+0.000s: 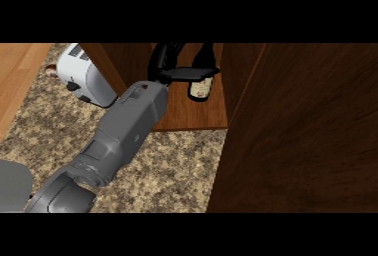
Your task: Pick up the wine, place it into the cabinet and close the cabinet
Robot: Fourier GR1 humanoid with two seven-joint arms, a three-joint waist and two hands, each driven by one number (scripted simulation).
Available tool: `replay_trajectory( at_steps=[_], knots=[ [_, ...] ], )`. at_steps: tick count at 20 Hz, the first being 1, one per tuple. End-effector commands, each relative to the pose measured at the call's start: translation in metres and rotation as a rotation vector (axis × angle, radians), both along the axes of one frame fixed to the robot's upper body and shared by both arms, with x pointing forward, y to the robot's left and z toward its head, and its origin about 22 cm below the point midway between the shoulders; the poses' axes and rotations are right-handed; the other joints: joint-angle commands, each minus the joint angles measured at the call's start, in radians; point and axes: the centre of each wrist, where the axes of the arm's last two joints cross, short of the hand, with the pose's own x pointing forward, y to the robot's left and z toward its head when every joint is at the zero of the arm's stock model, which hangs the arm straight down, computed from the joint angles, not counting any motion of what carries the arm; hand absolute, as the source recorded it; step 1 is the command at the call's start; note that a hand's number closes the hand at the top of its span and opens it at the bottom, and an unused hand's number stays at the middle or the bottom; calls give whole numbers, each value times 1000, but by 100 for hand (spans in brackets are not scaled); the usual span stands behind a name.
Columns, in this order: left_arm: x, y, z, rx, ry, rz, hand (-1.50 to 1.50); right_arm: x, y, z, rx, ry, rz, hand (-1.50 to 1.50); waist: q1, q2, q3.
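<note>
In the head view we see the wine bottle (pixel 200 75) standing on the cabinet (pixel 199 115) shelf at the far middle, our hand (pixel 181 67) curled around it. We judge the placing nearly done; releasing and swinging the open door (pixel 303 130), at right, shut remain.

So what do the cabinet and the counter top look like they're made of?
The cabinet looks like dark wood with a smooth, slightly glossy finish: grain streaks run along its door and shelf. The counter top looks like speckled granite-type stone, mottled brown and grey, though it could be laminate.
</note>
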Motion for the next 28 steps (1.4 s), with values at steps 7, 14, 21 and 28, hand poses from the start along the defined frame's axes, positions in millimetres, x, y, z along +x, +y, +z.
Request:
replay_trajectory(
  at_steps=[7, 14, 21, 28],
  knots=[
    [-19, 5, -27, -89, 16, -102, -150, -23, -5, 38, 78, 15, 23, -150, 17, -14, 0],
    [-46, 7, -49, -159, 55, -171, -150, -25, -5, 35, 91, 21, 10, -150, 41, -25, 0],
    [-91, 9, -76, -196, 96, -190, -150, -30, -8, 41, 78, 15, -17, -150, 50, -20, 0],
    [-135, 35, -79, -201, 81, -189, -150, -23, -12, 40, 61, 18, -21, -150, 63, -17, 1]
  ],
)
